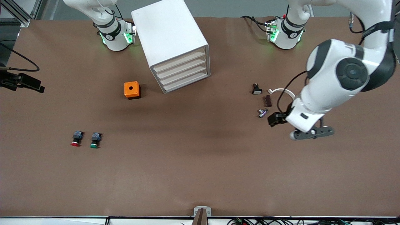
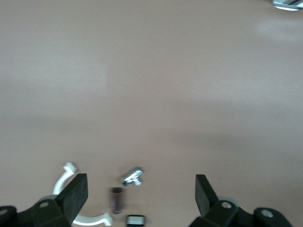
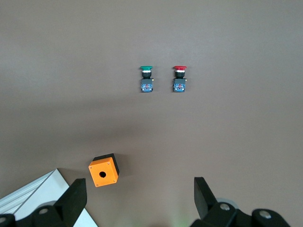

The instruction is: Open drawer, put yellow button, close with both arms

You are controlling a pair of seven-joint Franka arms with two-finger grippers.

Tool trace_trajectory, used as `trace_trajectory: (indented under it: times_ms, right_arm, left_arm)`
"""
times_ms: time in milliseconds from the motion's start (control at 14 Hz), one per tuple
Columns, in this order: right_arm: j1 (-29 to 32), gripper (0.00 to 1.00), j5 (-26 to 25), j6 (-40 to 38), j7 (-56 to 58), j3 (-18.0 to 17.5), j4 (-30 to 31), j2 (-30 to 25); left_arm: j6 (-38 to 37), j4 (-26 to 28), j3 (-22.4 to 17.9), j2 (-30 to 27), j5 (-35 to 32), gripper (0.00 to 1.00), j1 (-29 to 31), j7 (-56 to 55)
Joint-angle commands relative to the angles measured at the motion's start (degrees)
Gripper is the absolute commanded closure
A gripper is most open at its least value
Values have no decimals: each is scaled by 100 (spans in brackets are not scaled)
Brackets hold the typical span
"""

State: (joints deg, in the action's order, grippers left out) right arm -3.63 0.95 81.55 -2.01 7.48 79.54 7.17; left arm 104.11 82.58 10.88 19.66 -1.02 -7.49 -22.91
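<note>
A plain brown surface (image 1: 200, 162) fills the front view, with both arm bases along its top edge. At the top middle of that view stands the white cabinet (image 1: 170, 34), its four cream-fronted drawers stacked and all shut; the drawer (image 1: 184, 72) you need has likely been used and closed already. Just beside the cabinet, toward the right arm's end, sits an orange box (image 1: 132, 90) with a round hole on top. Lower in the frame, at that same end, a red-capped button (image 1: 76, 138) and a green-capped button (image 1: 95, 140) lie side by side. You will find no yellow cap in any view, so where the yellow button is cannot be told. The left gripper (image 1: 312, 132) hangs with its fingers spread and holding nothing, over the surface beside a scatter of small parts: a white curved clip (image 1: 281, 91), a brown strip (image 1: 267, 100) and a metal fitting (image 1: 262, 112). The right gripper (image 3: 139, 189), also spread and empty, hovers high over the orange box and a cabinet corner. The task looks to be at its end; your next move likely calls for drawing the empty left gripper away.
</note>
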Motion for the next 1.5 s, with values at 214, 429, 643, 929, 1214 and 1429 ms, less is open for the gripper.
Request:
trace_trajectory:
  times_ms: [214, 429, 643, 929, 1214, 1429]
  right_arm:
    - [29, 0, -87, -16, -28, -27, -61, -23]
    - [29, 0, -95, -16, -28, -27, -61, -23]
    - [38, 0, -104, -16, -28, -27, -70, -32]
    - [38, 0, -104, -16, -28, -18, -79, -32]
    - [38, 0, -104, -16, -28, -18, -79, -32]
    - [38, 0, -104, -16, -28, -10, -122, -32]
  left_arm:
    - [-261, 976, -94, -1242, -83, 0, 134, 428]
    - [-180, 1401, -112, -1798, -92, 0, 221, 480]
    - [-251, 1699, -95, -2237, -92, 0, 573, 673]
    - [-391, 1806, -68, -2466, -66, 0, 774, 691]
    - [-409, 1823, -121, -2607, 22, 0, 671, 717]
    - [-383, 1815, -515, -2608, 373, 0, 538, 1576]
